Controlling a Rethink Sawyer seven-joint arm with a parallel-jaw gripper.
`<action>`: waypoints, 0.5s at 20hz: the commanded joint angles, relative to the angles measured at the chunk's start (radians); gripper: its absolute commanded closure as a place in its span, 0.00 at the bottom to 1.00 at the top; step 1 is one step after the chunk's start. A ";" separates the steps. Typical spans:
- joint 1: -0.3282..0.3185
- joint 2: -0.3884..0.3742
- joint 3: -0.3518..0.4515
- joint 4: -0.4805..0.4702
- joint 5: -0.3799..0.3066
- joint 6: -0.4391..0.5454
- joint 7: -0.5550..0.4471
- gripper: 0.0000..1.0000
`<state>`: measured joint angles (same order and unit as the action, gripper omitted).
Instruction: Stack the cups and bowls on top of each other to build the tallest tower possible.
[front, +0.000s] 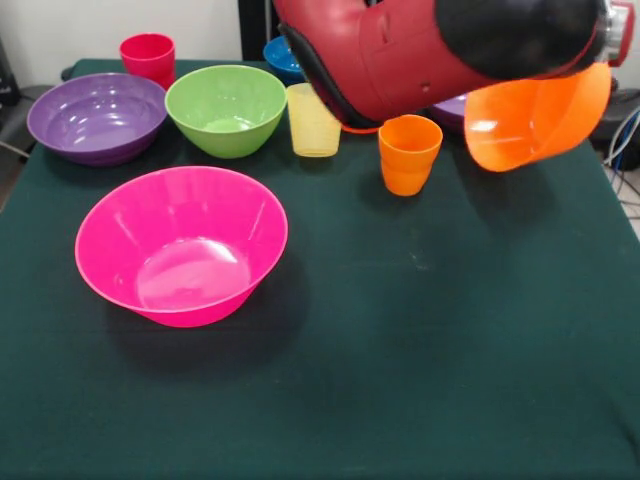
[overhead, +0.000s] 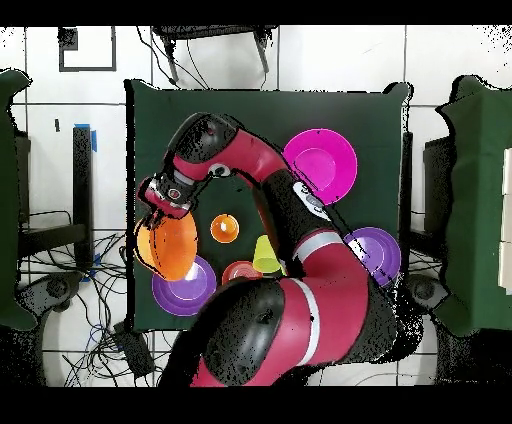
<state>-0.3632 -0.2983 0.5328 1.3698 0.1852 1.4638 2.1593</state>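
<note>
My gripper (overhead: 160, 203) is shut on the rim of the large orange bowl (front: 535, 115) and holds it tilted above the table at the right of the front view. The bowl also shows in the overhead view (overhead: 168, 246). The arm (front: 430, 50) hides the fingers in the front view. The orange cup (front: 409, 153) and the pale yellow cup (front: 313, 121) stand upright just left of the held bowl. The large pink bowl (front: 181, 246) sits alone near the front. The green bowl (front: 227, 108), a purple bowl (front: 97, 116), the red cup (front: 148, 56) and the blue bowl (front: 281, 55) stand along the far side.
A second purple bowl (overhead: 184, 287) lies partly under the held bowl; its edge shows behind the arm (front: 450, 106). The orange-red bowl (overhead: 240, 272) sits next to the yellow cup (overhead: 265, 256). The arm reaches across the table's far half. Cables lie beyond the table's right edge (front: 622, 140).
</note>
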 joint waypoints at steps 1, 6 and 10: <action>-0.070 0.033 0.066 -0.011 -0.044 0.095 -0.172 1.00; -0.119 -0.050 0.154 0.045 -0.011 0.176 -0.178 1.00; -0.142 -0.080 0.239 0.053 0.030 0.235 -0.167 1.00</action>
<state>-0.4888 -0.3029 0.6305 1.3887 0.1794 1.5259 2.1593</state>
